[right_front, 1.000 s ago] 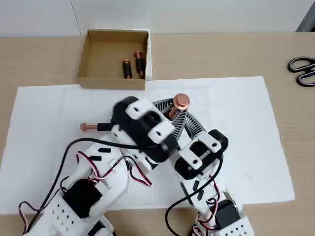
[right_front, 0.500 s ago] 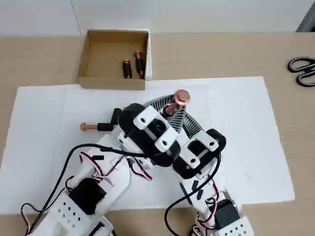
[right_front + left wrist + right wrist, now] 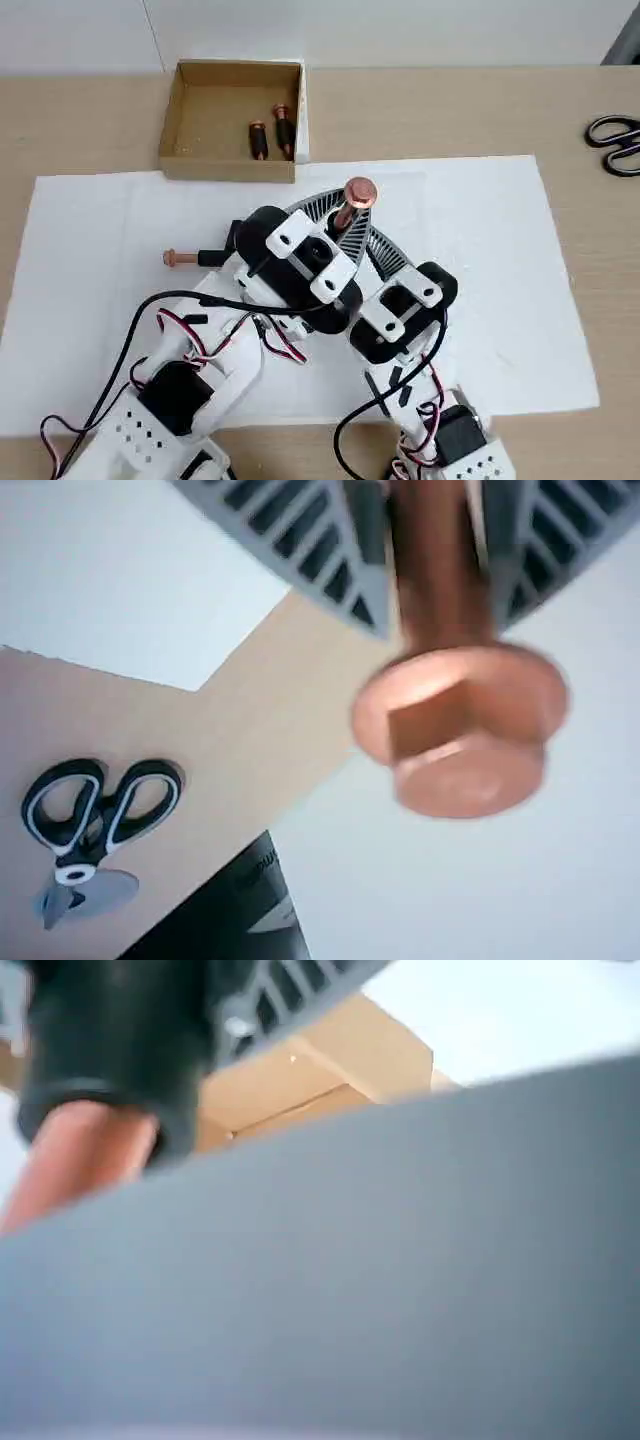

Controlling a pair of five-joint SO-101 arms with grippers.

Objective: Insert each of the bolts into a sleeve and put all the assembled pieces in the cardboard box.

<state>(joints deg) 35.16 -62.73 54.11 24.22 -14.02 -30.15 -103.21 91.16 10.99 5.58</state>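
Scissors (image 3: 613,143), cardboard box (image 3: 228,170) (well beyond bolt (image 3: 352,203))

"Where is a gripper finding room on this table?"

"White sheet (image 3: 490,260) is lying bare on its right half, and plain wood is running on to the scissors (image 3: 615,145). The left arm (image 3: 290,265) and right arm (image 3: 400,310) are crowding the middle, touching, with a bolt (image 3: 352,205) sticking up just ahead of them."

"And the cardboard box (image 3: 228,170)?"

"Its left half is sitting open from above. Two assembled pieces (image 3: 259,140) are lying in the right half. A third piece (image 3: 200,258) is lying on the sheet just beside the left arm."
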